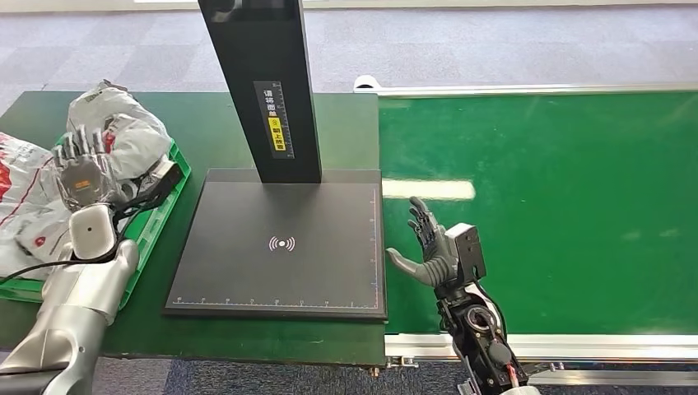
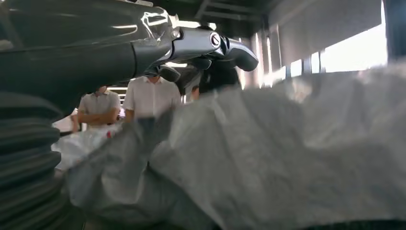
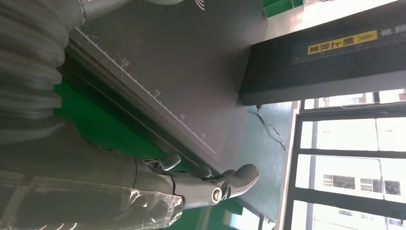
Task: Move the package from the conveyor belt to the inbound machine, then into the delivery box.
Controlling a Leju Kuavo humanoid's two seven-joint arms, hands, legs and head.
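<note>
Left hand [image 1: 82, 169] on my feed hangs over the green delivery box [image 1: 156, 222], fingers spread and holding nothing, just above the crumpled grey package [image 1: 123, 123] lying in it among other white bags [image 1: 20, 197]. Right of the box I see the black inbound machine [image 1: 280, 255], its plate bare beneath the upright post [image 1: 263, 82]. My right hand [image 1: 430, 247] hovers open, fingers apart, at the near edge of the green conveyor belt [image 1: 560, 206].
</note>
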